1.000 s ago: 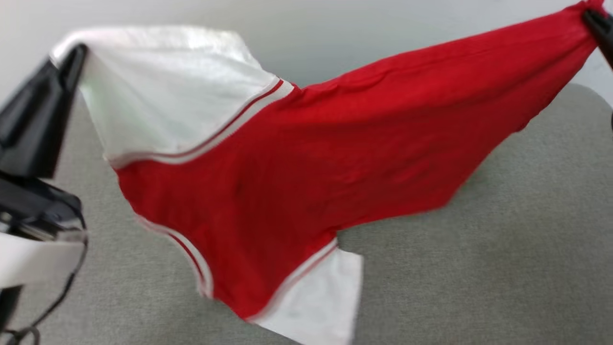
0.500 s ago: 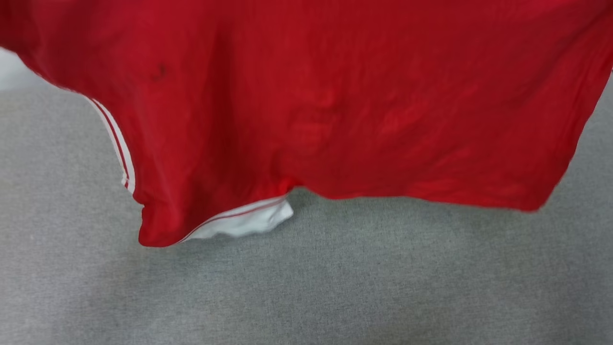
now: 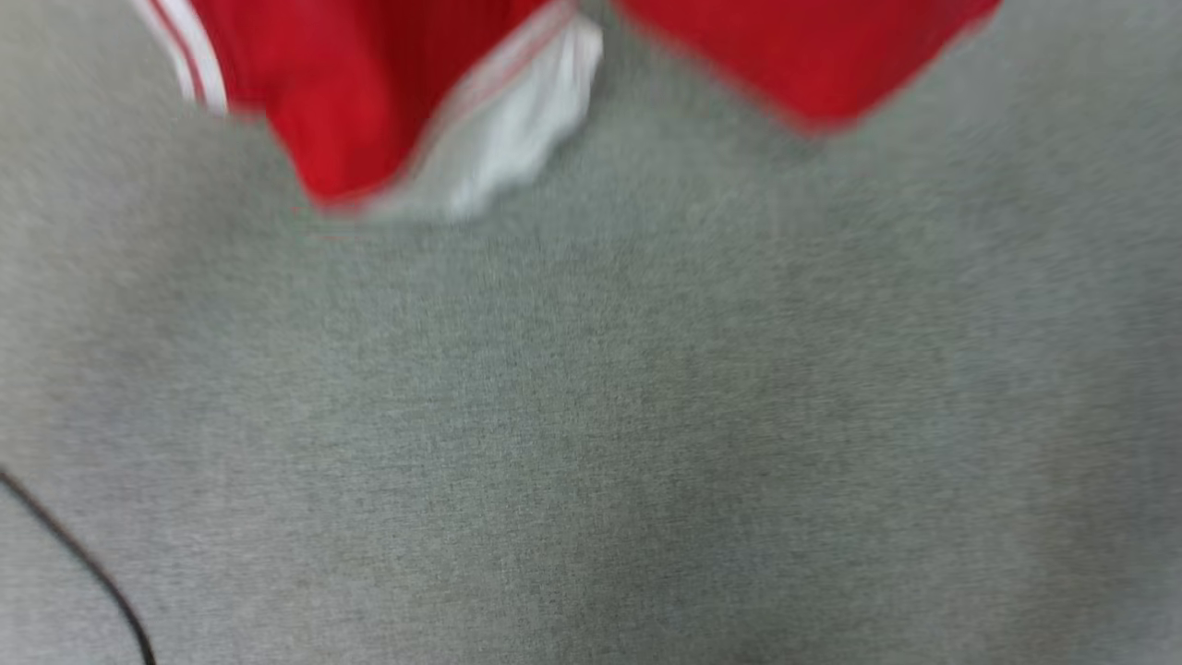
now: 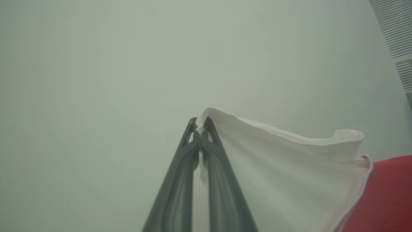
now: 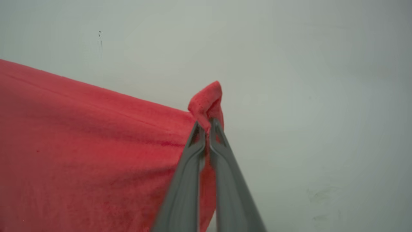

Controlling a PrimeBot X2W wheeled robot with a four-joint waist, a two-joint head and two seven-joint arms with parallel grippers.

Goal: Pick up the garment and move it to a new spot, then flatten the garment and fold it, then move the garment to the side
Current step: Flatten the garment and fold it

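– Holding what, the two tools?
– Both are clamped on the shirt (image 3: 369, 92). The left tool (image 4: 200, 124) has its fingers pressed together on the edge of a white sleeve (image 4: 273, 161). The right tool (image 5: 206, 124) pinches a red corner (image 5: 206, 96), and a nub of cloth pokes out past its tips.
– And the shirt itself?
– Strung between the tools and hanging below them, in the air. Seen from the head, its lowest red folds and a second sleeve (image 3: 517, 139) dangle over the grey desk (image 3: 591, 416). Blur hides whether any of it touches.
– Which step, would you say?
– The first, I think: it is lifted and bound for a new spot. Nothing is flattened or folded yet.
– So what does the next move need?
– Probably lowering both tools together, well apart, so the cloth is taut between them. The hanging edge should meet the desk first, with the rest laid out from there. Opening either tool too soon would likely drop it in a heap.
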